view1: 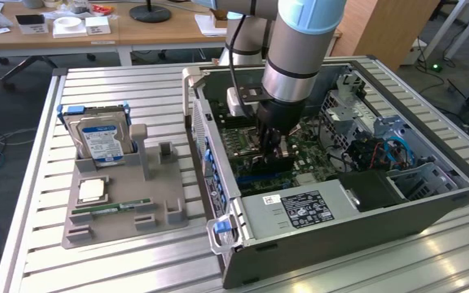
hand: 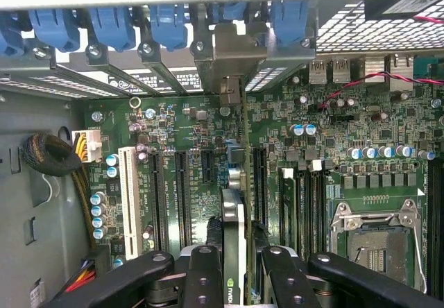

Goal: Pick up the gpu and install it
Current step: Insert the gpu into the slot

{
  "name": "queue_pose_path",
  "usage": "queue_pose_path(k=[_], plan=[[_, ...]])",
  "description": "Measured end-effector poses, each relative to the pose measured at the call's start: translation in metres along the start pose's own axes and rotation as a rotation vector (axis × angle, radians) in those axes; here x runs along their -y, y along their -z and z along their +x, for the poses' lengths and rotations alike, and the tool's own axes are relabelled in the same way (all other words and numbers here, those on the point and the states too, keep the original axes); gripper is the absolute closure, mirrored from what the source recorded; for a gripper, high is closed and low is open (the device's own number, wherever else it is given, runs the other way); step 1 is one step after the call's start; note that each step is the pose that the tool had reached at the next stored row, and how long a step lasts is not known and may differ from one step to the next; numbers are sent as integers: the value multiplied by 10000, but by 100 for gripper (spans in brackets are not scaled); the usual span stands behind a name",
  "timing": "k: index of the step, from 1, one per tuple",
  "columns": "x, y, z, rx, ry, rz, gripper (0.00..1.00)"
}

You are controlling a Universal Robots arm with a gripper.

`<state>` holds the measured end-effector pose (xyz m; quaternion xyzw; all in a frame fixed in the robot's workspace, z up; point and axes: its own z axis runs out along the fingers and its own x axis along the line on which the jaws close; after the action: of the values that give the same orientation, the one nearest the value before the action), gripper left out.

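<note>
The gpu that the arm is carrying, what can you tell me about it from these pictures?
The gpu appears edge-on in the wrist view: a thin dark card with a pale strip along its top edge and a small green logo near the fingers. The black fingers clamp it from both sides, holding it upright. It hangs inside the open computer case, over the green motherboard, in line with the long black expansion slots. Whether its bottom edge is already in a slot cannot be seen. In the exterior view it is a dark piece under the gripper.

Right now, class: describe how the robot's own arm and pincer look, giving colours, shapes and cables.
The arm is a thick silver-grey cylinder with a pale blue joint cap and a black band. A black cable runs beside it. The pincer has black metal linkage bars with round silver rivets.
</note>
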<state>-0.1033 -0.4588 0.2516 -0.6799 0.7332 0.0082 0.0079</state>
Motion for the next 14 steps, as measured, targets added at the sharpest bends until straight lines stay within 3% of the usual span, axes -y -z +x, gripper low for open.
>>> queue_pose_path(k=[14], plan=[[5,-1,1,0,287,-7,73]])
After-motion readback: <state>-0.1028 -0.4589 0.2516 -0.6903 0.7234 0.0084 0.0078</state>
